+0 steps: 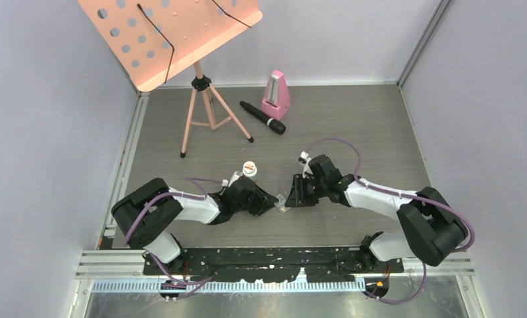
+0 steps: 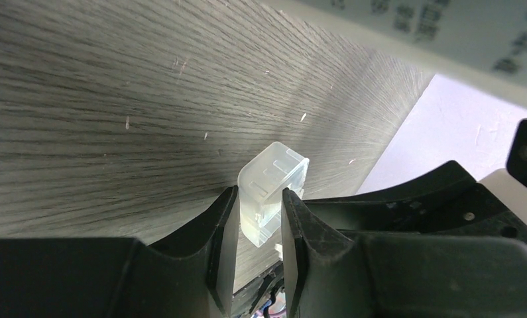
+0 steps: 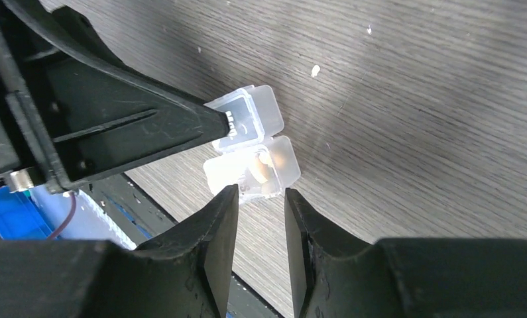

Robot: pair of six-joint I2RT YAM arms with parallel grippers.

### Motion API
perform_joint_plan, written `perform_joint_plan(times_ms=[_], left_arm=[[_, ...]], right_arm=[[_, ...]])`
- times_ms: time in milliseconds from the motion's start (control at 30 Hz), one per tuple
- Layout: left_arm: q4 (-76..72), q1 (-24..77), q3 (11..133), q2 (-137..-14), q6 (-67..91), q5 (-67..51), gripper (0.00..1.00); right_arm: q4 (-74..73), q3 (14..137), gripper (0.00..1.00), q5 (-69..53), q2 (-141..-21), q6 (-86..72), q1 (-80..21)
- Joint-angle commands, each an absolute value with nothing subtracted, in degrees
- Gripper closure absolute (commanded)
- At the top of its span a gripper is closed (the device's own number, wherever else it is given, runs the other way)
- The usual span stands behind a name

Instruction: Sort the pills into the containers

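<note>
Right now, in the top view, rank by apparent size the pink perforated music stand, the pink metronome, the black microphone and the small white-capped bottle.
Pink perforated music stand, clearly largest.
Black microphone and pink metronome look about alike; I won't rank them.
Small white-capped bottle, smallest.

Bench [image 1: 353, 119]: grey wood-grain top. Walls [image 1: 48, 132]: pale lilac panels on three sides. Pink music stand [image 1: 187, 33], pink metronome [image 1: 276, 96], black microphone [image 1: 263, 117] at rear.

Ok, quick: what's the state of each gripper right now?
Left gripper: shut on the small clear plastic two-compartment pill box.
Right gripper: open, fingertips at that box, nothing clamped between them.
</note>
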State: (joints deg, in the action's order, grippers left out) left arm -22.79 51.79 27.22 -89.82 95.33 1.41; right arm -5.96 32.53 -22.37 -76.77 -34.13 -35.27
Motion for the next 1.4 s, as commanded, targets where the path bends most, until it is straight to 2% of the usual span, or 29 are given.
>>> perform_joint_plan(times_ms=[0, 533, 933, 1200, 1367], left_arm=[[-16.3, 52.2, 27.1, -91.8, 94.7, 2.1, 0.77], [-15.9, 52.2, 27.1, -92.0, 94.7, 1.8, 0.78], [-11.8, 52.2, 28.2, -92.1, 94.5, 1.2, 0.79], [-7.9, 52.3, 29.1, -92.9, 94.5, 0.4, 0.8], [-7.8, 52.3, 29.7, -91.9, 93.7, 0.4, 0.81]], right_arm=[[-6.3, 35.8, 0.61, -21.5, -79.7, -31.4, -36.9], [-12.2, 38.2, 0.56, -7.2, -83.7, -33.8, -41.4], [-21.5, 40.8, 0.64, 7.2, -89.1, -37.7, -48.4], [-24.3, 40.2, 0.65, 14.6, -93.4, -42.0, -51.0], [-24.8, 40.3, 0.63, 17.4, -91.2, -44.2, -51.1]])
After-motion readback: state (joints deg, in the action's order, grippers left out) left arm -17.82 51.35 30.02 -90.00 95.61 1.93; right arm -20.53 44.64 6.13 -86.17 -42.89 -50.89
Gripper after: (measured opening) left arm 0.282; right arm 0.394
